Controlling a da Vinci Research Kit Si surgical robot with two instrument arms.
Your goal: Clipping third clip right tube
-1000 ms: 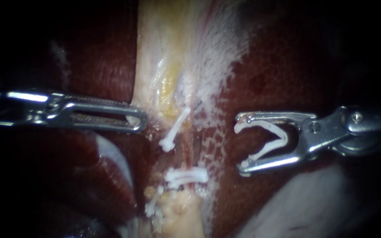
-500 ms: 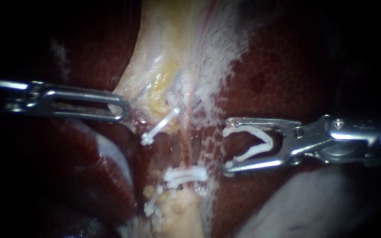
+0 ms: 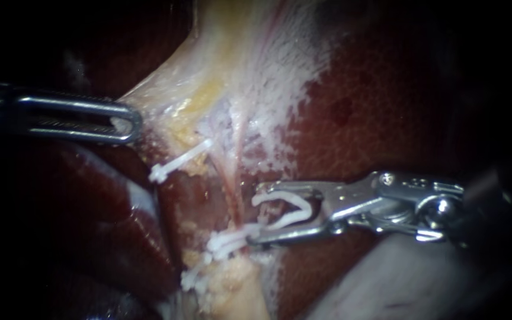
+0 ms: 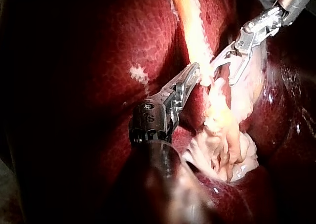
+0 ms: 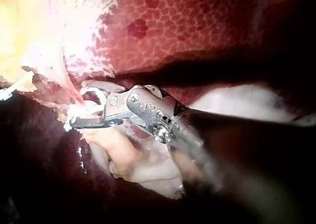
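Thin pink right tube [image 3: 233, 188] sits just ahead of the open white V-shaped clip [image 3: 285, 210], which the right instrument [image 3: 254, 214] carries in its hand. Left instrument [image 3: 128, 121] hand clenched on pale yellowish tissue [image 3: 167, 98], pulling it taut. Best to seat the tube deep in the clip, clear of the lower fastened white clip [image 3: 226, 243], before squeezing.

L tool [image 3: 130, 123], jaws clamped on tissue [image 3: 162, 99], R tool [image 3: 255, 214], jaws apart holding clip [image 3: 285, 197]

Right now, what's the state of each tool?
Left tool: shut on tissue.
Right tool: jaws apart, holding a clip between them.
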